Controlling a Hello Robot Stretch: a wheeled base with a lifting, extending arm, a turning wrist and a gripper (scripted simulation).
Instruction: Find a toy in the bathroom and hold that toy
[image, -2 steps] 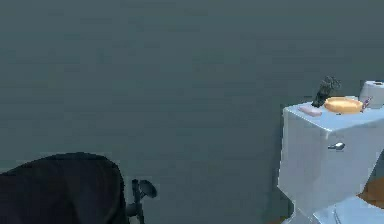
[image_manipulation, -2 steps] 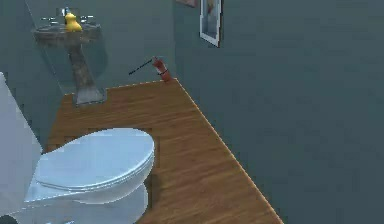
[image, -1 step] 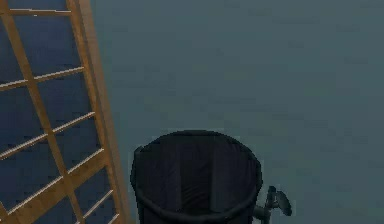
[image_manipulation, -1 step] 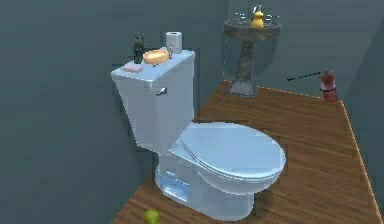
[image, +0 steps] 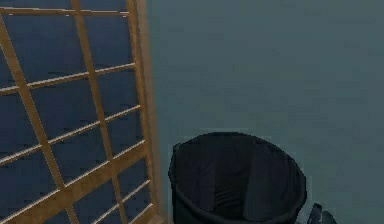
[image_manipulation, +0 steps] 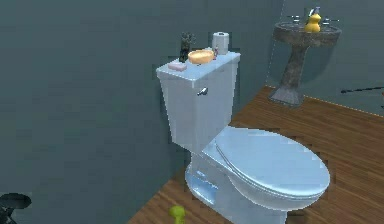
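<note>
The toy (image_manipulation: 313, 22) is a small yellow duck-shaped figure. It stands upright on the rim of the pedestal sink (image_manipulation: 300, 40), at the arm side view's upper right, well apart from the toilet (image_manipulation: 265, 165). Judged by shape and colour, the toy is probably hollow rubber or soft plastic: light, slightly yielding, smooth-skinned and not fragile. The rounded body offers no flat faces, so a grip is likely to slip unless it is centred. Take hold across the two flanks of the body, below the head, at the widest part. Avoid the head and the beak, which are narrow and taper. Because the toy is light and sits high on a curved rim, a sideways nudge may skid it into the basin or off the edge. The approach should therefore come level with the body, not from below. The tank (image_manipulation: 195, 95) carries a paper roll (image_manipulation: 219, 42), an orange object (image_manipulation: 201, 56) and a dark figure (image_manipulation: 186, 44); none of these reads as the toy. A small yellow-green object (image_manipulation: 177, 213) lies on the floor beside the toilet base, too small to identify. In the forward view, a dark bin (image: 235, 175) stands against the wall just beside a wood-framed lattice panel (image: 70, 100). The arm's pose cannot be told from these views, nor can the state of the gripper.
</note>
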